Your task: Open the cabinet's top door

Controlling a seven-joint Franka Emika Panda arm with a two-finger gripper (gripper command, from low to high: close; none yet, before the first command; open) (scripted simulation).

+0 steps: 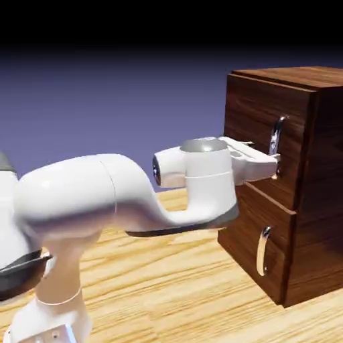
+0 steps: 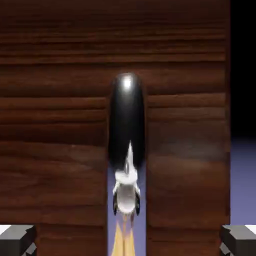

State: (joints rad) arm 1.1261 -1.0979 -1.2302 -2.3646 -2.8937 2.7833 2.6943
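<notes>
Your gripper is level at the cabinet's top door, fingers spread and holding nothing.

Nearest you, the white arm rises from the lower left over the light wood table and reaches right. In the hand view your two grey fingertips sit far apart at the bottom corners, and the top door's curved silver handle stands upright between them, clear of both. In the exterior view the gripper tip overlaps the lower end of that handle; whether it touches is hard to judge from this side angle. Behind it the top door lies flush in the dark wood-grain cabinet, apparently shut. The lower panel with its own handle sits beneath.
</notes>
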